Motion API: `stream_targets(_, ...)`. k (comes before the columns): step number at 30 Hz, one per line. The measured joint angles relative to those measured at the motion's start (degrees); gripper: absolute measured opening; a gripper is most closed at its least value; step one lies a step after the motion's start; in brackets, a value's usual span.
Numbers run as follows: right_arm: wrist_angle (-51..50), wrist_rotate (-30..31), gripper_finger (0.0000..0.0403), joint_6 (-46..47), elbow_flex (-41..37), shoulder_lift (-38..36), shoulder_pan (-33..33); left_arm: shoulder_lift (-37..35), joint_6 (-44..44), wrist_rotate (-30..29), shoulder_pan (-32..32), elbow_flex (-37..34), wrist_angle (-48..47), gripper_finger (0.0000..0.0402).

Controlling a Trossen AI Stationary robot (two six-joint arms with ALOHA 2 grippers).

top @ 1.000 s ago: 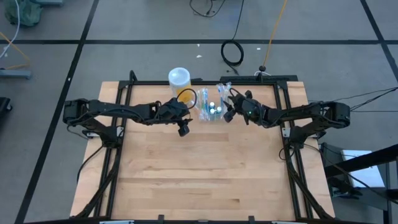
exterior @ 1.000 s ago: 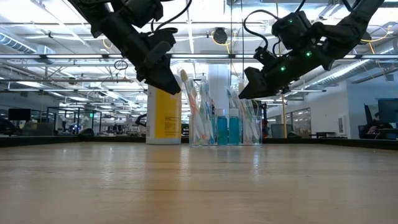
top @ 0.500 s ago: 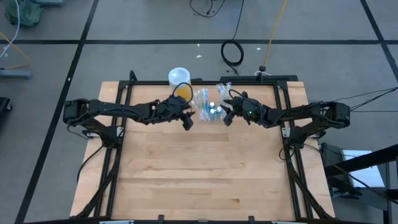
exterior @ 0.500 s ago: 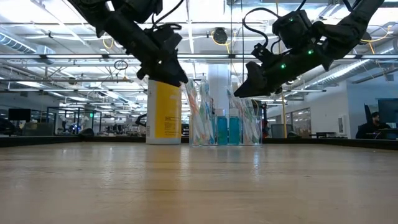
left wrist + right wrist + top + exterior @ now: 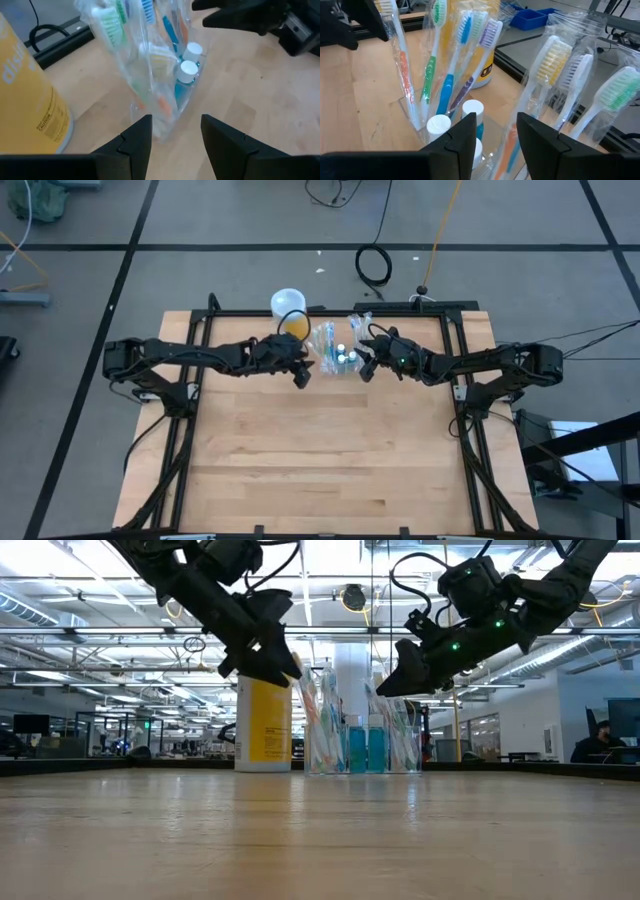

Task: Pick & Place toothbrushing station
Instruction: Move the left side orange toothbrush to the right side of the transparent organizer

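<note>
Stretching across the middle of a grey-floored workshop, a light wooden table (image 5: 330,450) sits in a black metal frame, seen from straight above. Black cables (image 5: 375,265) lie coiled on the floor beyond its far edge. From table height, the room behind shows bright ceiling lights, pipes and glass-walled offices.

Two dark arms reach in from opposite sides and meet near the table's far edge. Between them stands the toothbrushing station (image 5: 336,351), a low clear plastic holder resting on the wood. It is packed with upright toothbrushes (image 5: 445,85) in clear wrappers and three blue tubes with white caps (image 5: 187,71). Just beside it, on the left arm's side, stands a taller yellow-orange canister (image 5: 263,728) with a white top.

The left gripper (image 5: 300,370) hangs above the table just beside the station, between it and the canister, its fingers (image 5: 137,142) parted with the holder's base showing in the gap; it holds nothing. The right gripper (image 5: 366,364) hovers at the station's other side, up among the brush heads, its fingers (image 5: 542,137) also apart and holding nothing. Neither gripper visibly touches the holder.
</note>
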Motion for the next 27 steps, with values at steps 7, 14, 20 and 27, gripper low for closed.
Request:
stream_targets(7,0.06,0.02,0.0132,0.04,0.0,0.0,0.0,1.07,0.26,-0.53,0.22,-0.02,2.66,0.0175)
stream_targets(14,1.25,0.0,0.0132,0.0,-0.02,0.0,0.0,5.79,0.27,-0.61,1.55,-0.02,7.71,0.0174)
stream_targets(20,1.39,-0.21,0.0132,-1.5,-0.02,0.0,0.02,6.38,0.84,-0.41,1.76,-0.07,7.93,0.0131)
stream_targets(27,0.37,-6.08,0.0132,-6.4,-0.02,0.0,0.14,6.17,4.4,-0.32,1.74,-0.07,9.98,0.0036)
